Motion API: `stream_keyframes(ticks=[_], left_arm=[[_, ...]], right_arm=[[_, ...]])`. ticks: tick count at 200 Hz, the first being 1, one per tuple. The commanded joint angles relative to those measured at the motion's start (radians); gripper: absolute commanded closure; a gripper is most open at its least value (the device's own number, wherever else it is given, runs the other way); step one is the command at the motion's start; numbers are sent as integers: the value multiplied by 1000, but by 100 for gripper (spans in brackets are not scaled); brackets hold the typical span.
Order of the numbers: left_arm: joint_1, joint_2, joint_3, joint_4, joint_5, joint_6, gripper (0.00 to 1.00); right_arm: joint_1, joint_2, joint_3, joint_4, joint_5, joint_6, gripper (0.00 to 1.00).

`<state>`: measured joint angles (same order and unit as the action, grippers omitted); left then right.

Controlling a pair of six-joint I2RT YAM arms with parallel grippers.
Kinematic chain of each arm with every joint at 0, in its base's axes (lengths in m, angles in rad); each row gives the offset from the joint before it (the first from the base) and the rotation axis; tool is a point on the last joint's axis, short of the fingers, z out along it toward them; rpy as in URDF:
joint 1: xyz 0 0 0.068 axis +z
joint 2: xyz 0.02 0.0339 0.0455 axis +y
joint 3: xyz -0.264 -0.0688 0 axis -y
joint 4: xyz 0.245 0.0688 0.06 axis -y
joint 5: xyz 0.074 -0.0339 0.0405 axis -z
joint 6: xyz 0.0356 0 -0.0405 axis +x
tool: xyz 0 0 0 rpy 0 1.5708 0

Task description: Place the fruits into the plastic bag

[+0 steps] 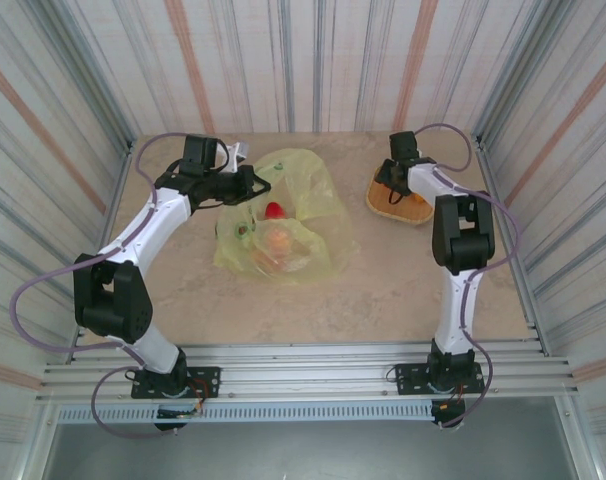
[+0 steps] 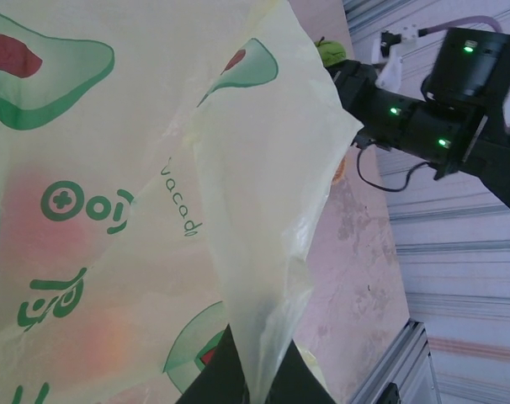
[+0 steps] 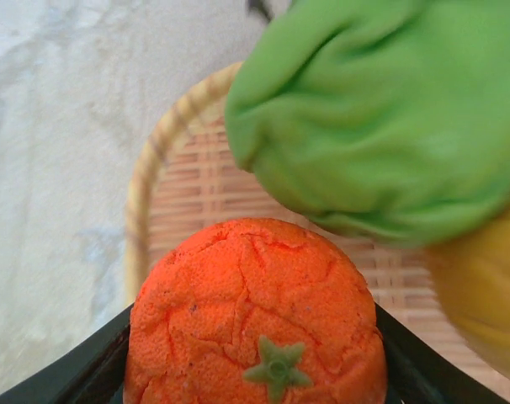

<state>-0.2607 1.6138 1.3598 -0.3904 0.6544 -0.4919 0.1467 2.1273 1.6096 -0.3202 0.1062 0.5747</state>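
The yellow-green plastic bag [image 1: 301, 205] printed with avocado halves lies mid-table, with a red fruit [image 1: 274, 210] and an orange fruit [image 1: 278, 243] showing through it. My left gripper [image 1: 249, 185] is at its upper left rim. In the left wrist view my left gripper [image 2: 263, 389] is shut on a raised fold of the bag [image 2: 238, 210]. My right gripper [image 1: 392, 184] is over the woven tray [image 1: 415, 210]. There my right gripper [image 3: 255, 374] is closing on an orange toy fruit [image 3: 255, 295] with a green star stem. A green fruit [image 3: 381, 109] lies just beyond it.
A yellow fruit [image 3: 482, 295] lies in the tray [image 3: 175, 189] at the right. Striped walls close in the table on three sides. The right arm's wrist [image 2: 440, 109] and a green fruit [image 2: 329, 52] show beyond the bag's edge. Bare tabletop [image 1: 383, 290] lies in front.
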Motion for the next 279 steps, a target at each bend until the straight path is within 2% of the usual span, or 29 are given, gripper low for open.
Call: stream_keyframes(ticks=[1,27,61,81,118,158,206,239,261,279], left_arm=[[8,6,14,15,25,-9,100],[8,10,10,22,34,-20,100],[6,13,8,28,38,-25,100],[6,14,6,30,40,-26,100],[5,18,5,30,36,-26,100],[-1,18,7,30,37,-27,100],[-8,12,8,27,39,-20,100],[-14,11,10,27,42,-20,100],[-13,8,10,28,45,-21,100],[-14,5,9,28,48,-22,100]], right_arm=[[21,-167,-108,65,-79,-18,43],[82,-335,-287,152,-188,-74,45],[240,-508,-461,165,-276,-203,44],[309,-583,-547,160,-291,-228,45],[367,-679,-714,229,-319,-233,46],[394,-621,-758,297,-356,-233,46],[420,-436,-630,380,-452,-212,46],[466,-363,-542,427,-489,-173,46],[484,-329,-498,461,-474,-127,46],[490,-294,-450,458,-411,-85,45]])
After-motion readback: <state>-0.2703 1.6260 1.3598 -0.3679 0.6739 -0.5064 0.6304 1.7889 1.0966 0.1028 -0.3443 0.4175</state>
